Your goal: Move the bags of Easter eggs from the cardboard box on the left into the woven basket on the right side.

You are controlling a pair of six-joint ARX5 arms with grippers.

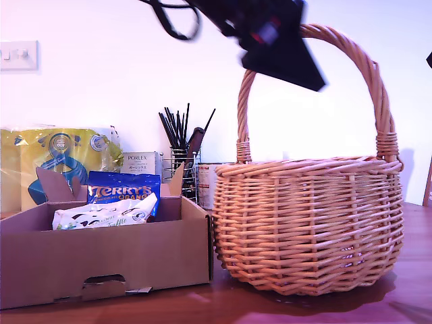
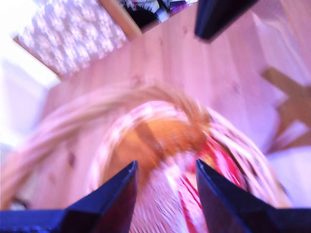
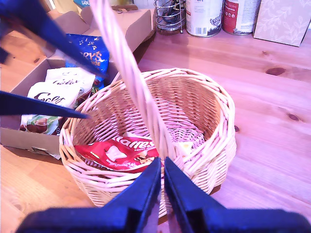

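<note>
1. Wooden desk [image 1: 412, 270] under a pale wall: in the exterior view the cardboard box [image 1: 101, 260] sits at 9 o'clock of the woven basket [image 1: 310, 229], the two almost touching.
2. One red-and-white bag [image 3: 119, 153] lies on the basket floor. The white spotted bag [image 1: 104, 214] and the blue Terry's Orange bag [image 1: 123, 192] are in the box, overlapping.
3. My first end effector [image 2: 166, 162] has its jaws apart and empty, looking down into the basket. My second end effector [image 3: 162, 162] has its jaws pressed together, holding nothing.
4. A dark, blurred arm [image 1: 280, 40] hangs at 12 o'clock over the basket, close to the basket handle [image 1: 368, 74]. A careless swing toward the box could clip that arch and drag or tip the basket.
5. The remaining bags overlap and look slippery, so a pinch may lift both or lose one.
6. The box's upright flaps could snag a low approach.
</note>
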